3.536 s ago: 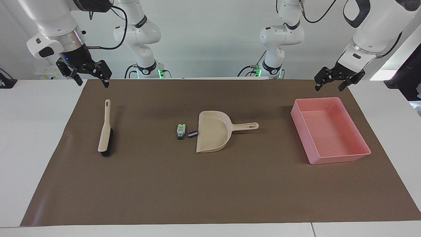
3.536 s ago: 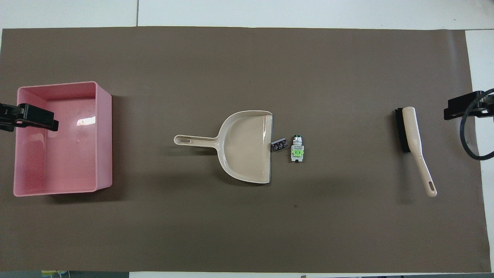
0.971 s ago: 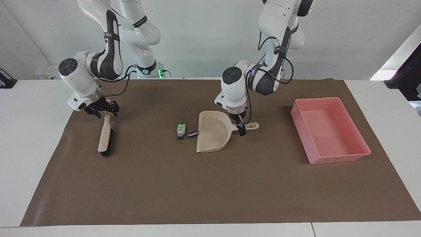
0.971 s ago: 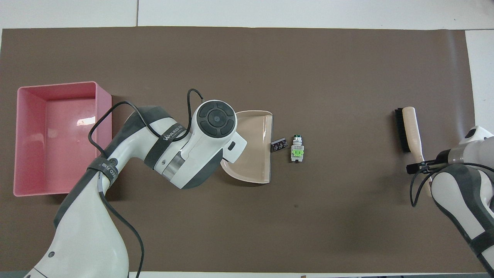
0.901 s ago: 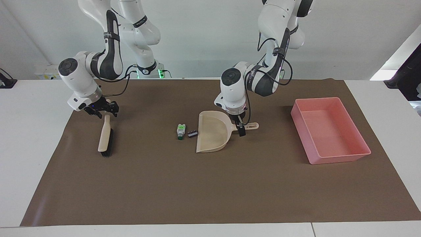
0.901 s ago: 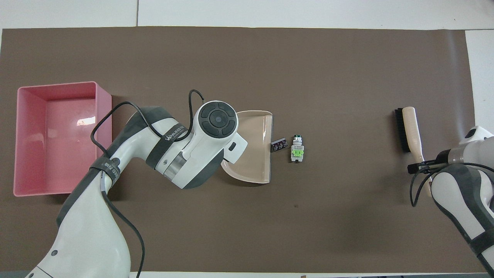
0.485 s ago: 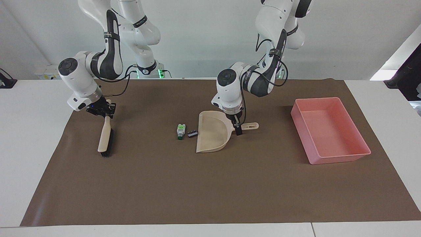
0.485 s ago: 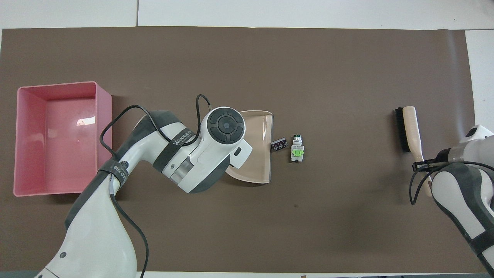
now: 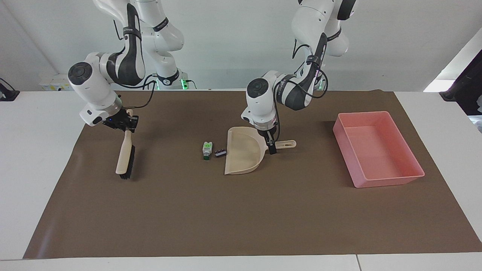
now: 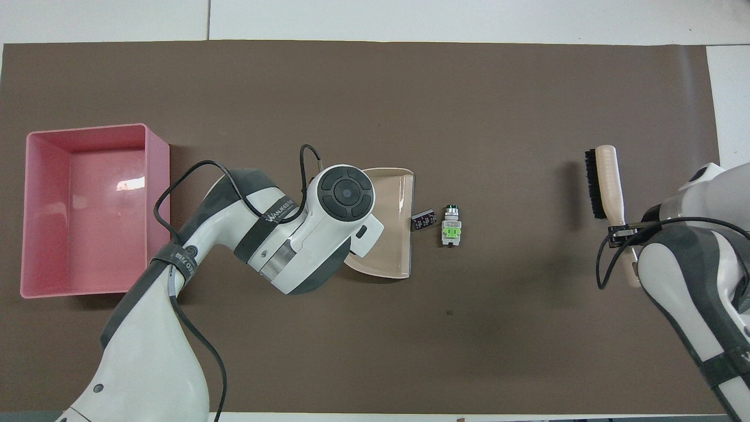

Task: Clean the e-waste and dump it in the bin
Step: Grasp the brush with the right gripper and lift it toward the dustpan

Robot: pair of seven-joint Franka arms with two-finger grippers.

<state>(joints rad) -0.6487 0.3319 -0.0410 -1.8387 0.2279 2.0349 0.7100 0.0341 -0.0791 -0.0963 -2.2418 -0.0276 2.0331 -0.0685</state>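
- The white surface carries a large brown mat that covers most of it; bare white strips show at both ends and along the edge farthest from the robots.
- A beige plastic dustpan with a handle lies flat near the mat's middle, its open mouth toward the right arm's end.
- A small black block lies at the dustpan's mouth, with a white part marked green and dark-tipped just beside it.
- A shallow rectangular pink plastic tray sits toward the left arm's end, well apart from the dustpan.
- A beige brush with black bristles is at the right arm's end; whether its bristle end touches the mat cannot be told.
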